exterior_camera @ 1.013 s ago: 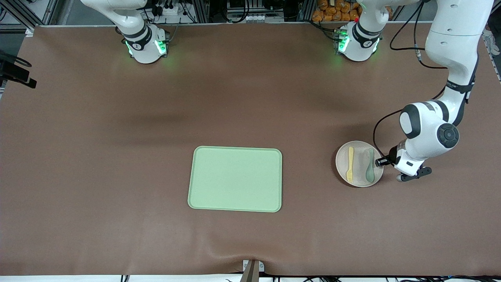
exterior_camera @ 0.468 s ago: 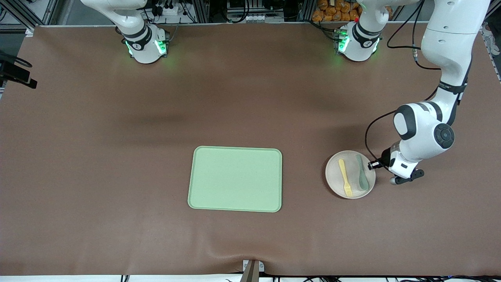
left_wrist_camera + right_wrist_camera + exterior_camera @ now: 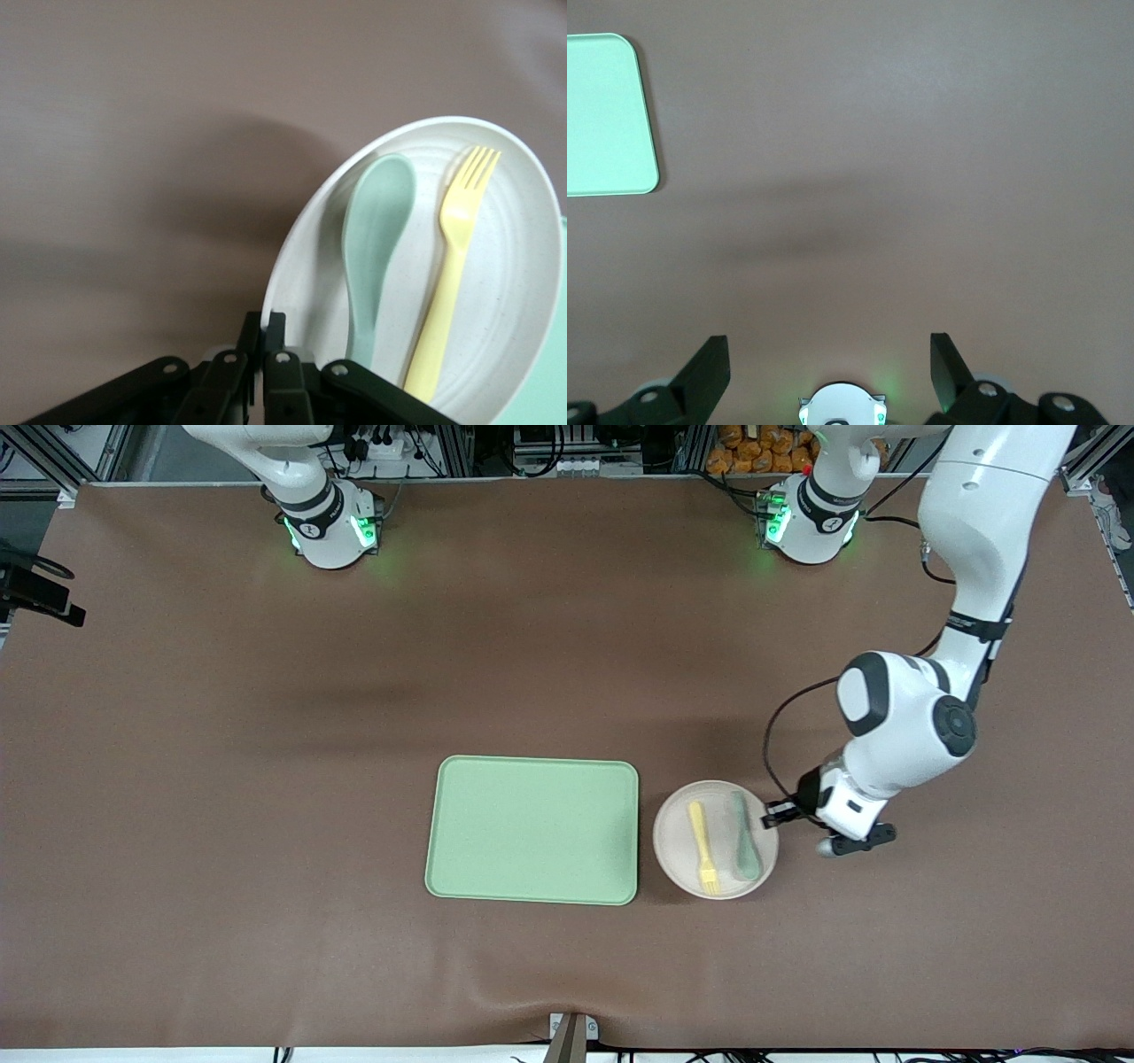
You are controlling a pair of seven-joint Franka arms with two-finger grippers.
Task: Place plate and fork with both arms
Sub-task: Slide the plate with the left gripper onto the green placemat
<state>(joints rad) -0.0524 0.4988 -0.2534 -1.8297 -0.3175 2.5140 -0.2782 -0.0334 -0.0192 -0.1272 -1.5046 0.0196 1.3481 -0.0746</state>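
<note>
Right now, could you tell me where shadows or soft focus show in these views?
Front view: evenly lit, with a soft dark band on the table above the tray. Left wrist view: the plate throws a broad shadow, and the left gripper at its rim looks soft. Right wrist view: a faint smeared shadow crosses the table.

Desk (image 3: 266, 824) covered in brown matt cloth-like sheet, slightly rippled at 6 o'clock edge. Plate (image 3: 678, 850) matt, pale, faintly speckled, fine concentric ridges inside. Fork (image 3: 703, 847) smooth yellow plastic, slight sheen. Spoon (image 3: 744, 834) matt teal plastic. Tray (image 3: 532, 830) light-green, matt, smooth. Left tool (image 3: 266, 332) black hard plastic, arm shells glossy white.
</note>
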